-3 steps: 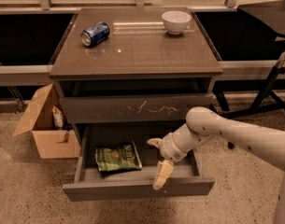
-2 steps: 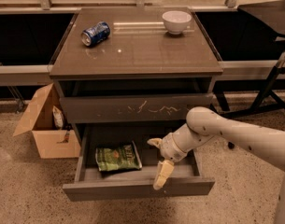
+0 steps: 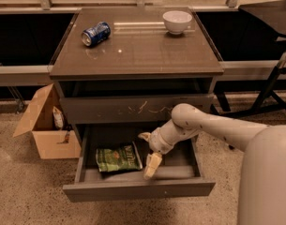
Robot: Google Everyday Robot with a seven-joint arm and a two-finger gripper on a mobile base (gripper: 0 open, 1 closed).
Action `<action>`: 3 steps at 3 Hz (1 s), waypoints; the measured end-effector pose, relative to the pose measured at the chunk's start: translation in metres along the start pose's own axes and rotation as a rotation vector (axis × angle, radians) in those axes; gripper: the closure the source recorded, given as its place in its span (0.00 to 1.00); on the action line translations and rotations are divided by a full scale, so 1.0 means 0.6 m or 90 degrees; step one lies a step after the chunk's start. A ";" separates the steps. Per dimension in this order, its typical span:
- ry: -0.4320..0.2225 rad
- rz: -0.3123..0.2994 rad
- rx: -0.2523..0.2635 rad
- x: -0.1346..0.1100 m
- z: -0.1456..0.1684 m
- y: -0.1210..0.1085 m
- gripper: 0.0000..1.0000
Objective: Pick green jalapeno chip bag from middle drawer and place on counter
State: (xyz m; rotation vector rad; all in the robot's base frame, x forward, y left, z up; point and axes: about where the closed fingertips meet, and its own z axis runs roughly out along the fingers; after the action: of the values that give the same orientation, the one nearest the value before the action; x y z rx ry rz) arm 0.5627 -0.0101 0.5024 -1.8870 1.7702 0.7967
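item: green jalapeno chip bag [image 3: 118,157]. lies flat in the left half of the pulled-out middle drawer [image 3: 138,190], label up, clear of the walls, so it can be taken from above or from its right edge.

item: gripper [image 3: 146,154]. inside the drawer, just right of the bag; its two pale fingers are spread wide and grip nothing. one points toward the drawer front, the other toward the back, apparently lined up to straddle the bag's near edge.

item: counter [image 3: 138,55]. the drop-off spot. a blue soda can [image 3: 95,33] lies on its side at the back left and a white bowl [image 3: 176,21] stands at the back right, leaving the middle and front for the bag.

item: scratched drawer front [image 3: 138,109], closed, above the open drawer.

item: cardboard box [image 3: 44,125], open, on the floor to the left.
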 end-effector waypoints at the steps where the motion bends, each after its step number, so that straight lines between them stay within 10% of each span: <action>1: 0.011 -0.024 0.000 -0.006 0.044 -0.048 0.00; 3: 0.056 0.003 0.078 -0.008 0.148 -0.108 0.00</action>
State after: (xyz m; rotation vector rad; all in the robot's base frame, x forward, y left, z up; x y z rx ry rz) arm 0.6164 0.0582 0.4351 -1.8650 1.8324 0.6002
